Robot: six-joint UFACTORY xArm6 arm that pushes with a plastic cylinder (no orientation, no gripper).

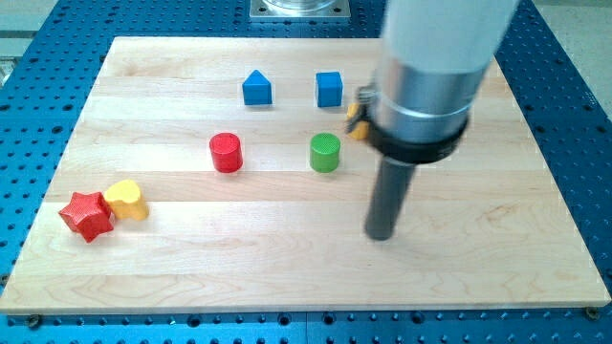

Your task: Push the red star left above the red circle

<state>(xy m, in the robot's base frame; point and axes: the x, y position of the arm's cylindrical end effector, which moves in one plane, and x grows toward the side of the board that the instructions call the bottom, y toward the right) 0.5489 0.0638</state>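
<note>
The red star [85, 215] lies near the board's left edge, low in the view, touching the yellow heart-shaped block [126, 200] on its right. The red circle [226, 152] stands upright to the right of and above the star. My tip [381, 235] rests on the board right of centre, far to the right of the red star and below and right of the green circle [324, 152]. It touches no block.
A blue house-shaped block [256, 88] and a blue cube [329, 89] sit near the view's top. An orange-yellow block [358, 118] is mostly hidden behind the arm's body. The wooden board [287, 277] lies on a blue perforated table.
</note>
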